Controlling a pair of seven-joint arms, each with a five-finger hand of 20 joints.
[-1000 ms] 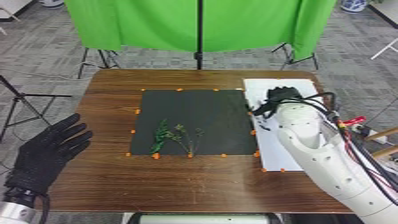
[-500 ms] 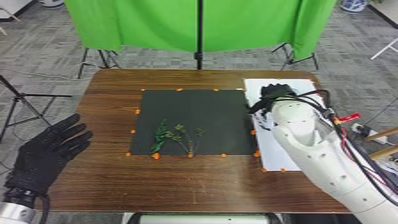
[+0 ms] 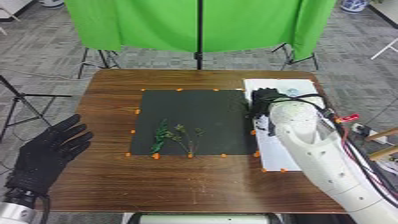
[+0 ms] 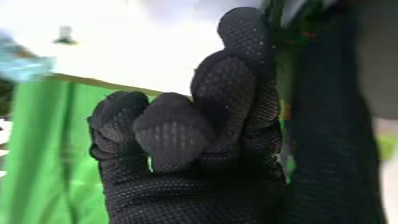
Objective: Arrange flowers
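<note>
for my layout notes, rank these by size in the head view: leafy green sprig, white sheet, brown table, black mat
1. Brown table
2. Black mat
3. White sheet, partly covered
4. Leafy green sprig

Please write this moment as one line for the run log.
right robot hand: over white sheet, apparently pinching greenery | left robot hand: open | leafy sprig: on black mat

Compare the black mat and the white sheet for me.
The mat is dark; the sheet is white. The mat is broad, wider than deep; the sheet is long and narrow. Greens lie on the mat, while the right hand is over the sheet's left edge. Both have orange marks along their edges.
</note>
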